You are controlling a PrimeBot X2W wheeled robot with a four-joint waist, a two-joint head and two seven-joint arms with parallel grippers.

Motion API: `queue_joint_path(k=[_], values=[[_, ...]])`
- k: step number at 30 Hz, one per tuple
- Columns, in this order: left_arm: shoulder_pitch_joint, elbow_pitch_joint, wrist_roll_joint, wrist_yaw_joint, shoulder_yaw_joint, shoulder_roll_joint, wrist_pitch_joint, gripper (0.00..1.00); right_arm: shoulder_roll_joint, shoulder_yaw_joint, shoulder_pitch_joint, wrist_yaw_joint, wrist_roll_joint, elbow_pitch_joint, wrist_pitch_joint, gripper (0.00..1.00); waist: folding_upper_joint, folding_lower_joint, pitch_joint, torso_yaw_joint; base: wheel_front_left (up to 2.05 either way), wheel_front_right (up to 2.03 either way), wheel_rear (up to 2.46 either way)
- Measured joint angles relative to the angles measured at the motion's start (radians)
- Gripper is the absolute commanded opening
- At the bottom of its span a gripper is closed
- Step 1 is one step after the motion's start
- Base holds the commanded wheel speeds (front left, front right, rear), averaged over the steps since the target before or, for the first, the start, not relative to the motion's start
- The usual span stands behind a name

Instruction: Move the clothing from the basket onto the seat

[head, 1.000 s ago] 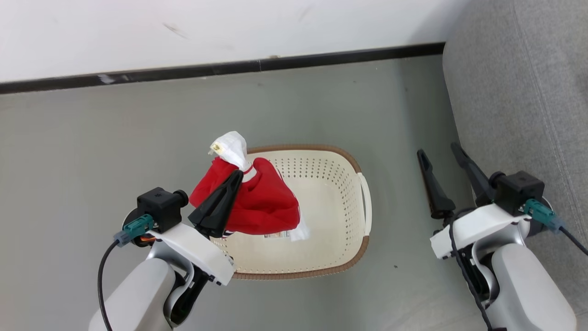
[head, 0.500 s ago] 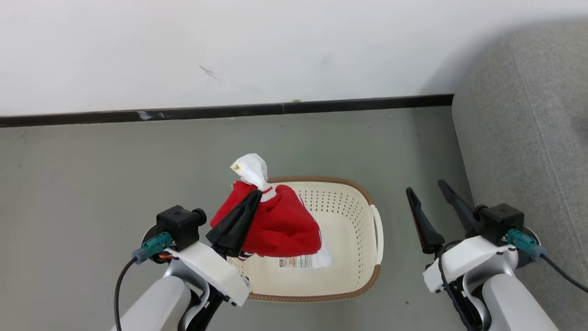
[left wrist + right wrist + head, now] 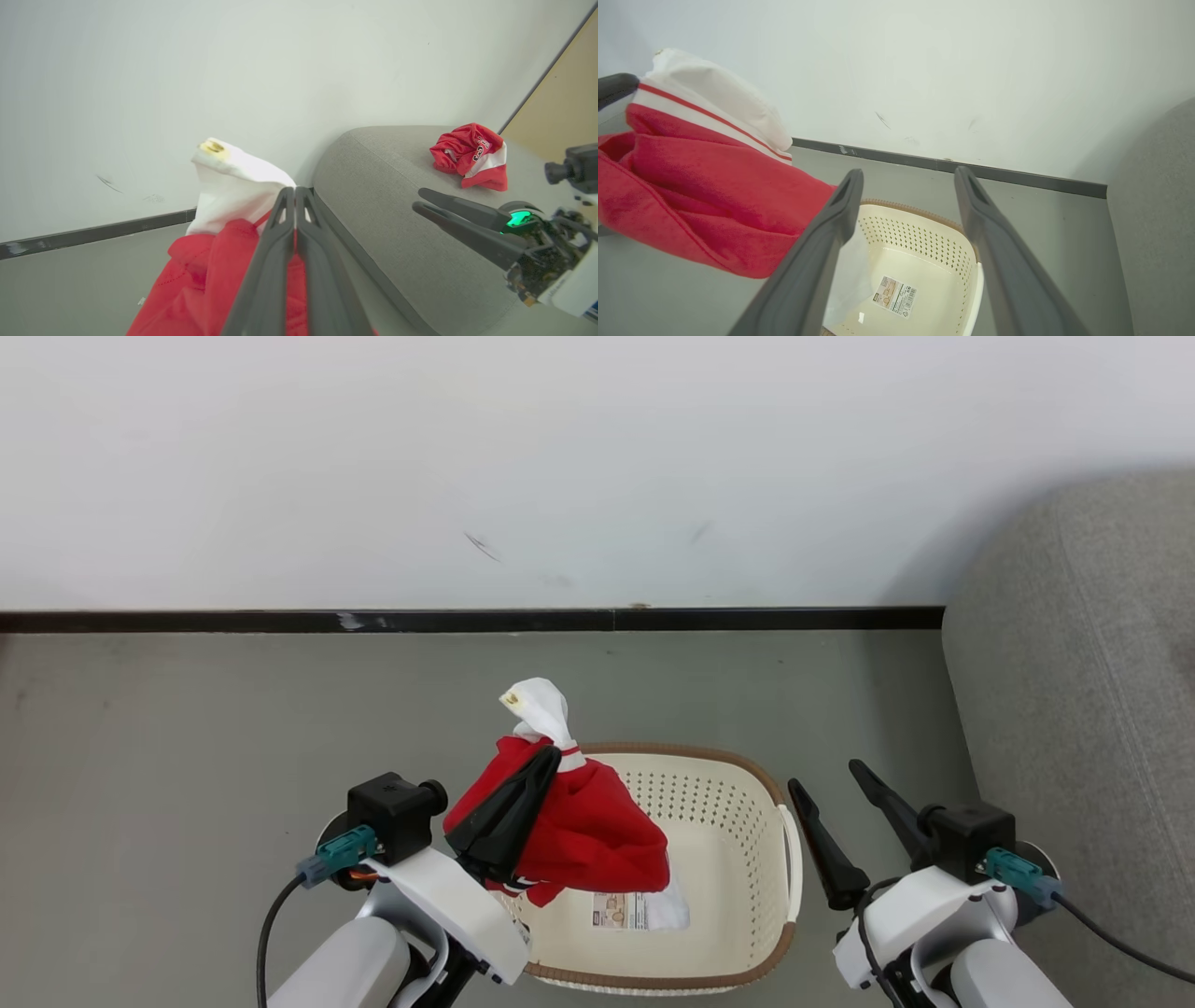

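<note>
Gripping one garment (image 3: 205, 266), the left tool (image 3: 295, 190) faces another garment (image 3: 469, 156) on the seat (image 3: 373, 186).

Scuffed white wall (image 3: 597, 457); black baseboard (image 3: 467, 620); grey floor (image 3: 187, 728).

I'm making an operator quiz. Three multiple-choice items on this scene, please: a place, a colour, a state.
1. Where does the loose red garment lie? A on a table; B on the seat; C on a shelf.
2. What colour is the rim of the basket? A brown; B blue; C black.
3. The left gripper is: A open; B shut on the held garment; C shut on a handle.

1 B: the left wrist view shows it on the grey cushion.
2 A: the head view shows a brown band.
3 B: it pinches red cloth, jaws closed.
</note>
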Motion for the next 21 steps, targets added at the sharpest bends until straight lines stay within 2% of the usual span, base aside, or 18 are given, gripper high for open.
queue_joint_path(k=[11,21], values=[[0.012,-0.019,0.0,0.013,-0.011,0.0,0.025,0.0,0.0,0.07,0.025,0.0,0.019,0.0,0.0,1.0,0.0,0.0,-0.057,0.045,0.0,0.0,0.0],[0.031,-0.033,-0.009,0.014,-0.025,-0.005,0.05,0.0,0.0,0.074,0.044,0.0,0.043,0.001,0.0,1.0,0.0,0.0,-0.096,0.076,0.0,0.0,0.0]])
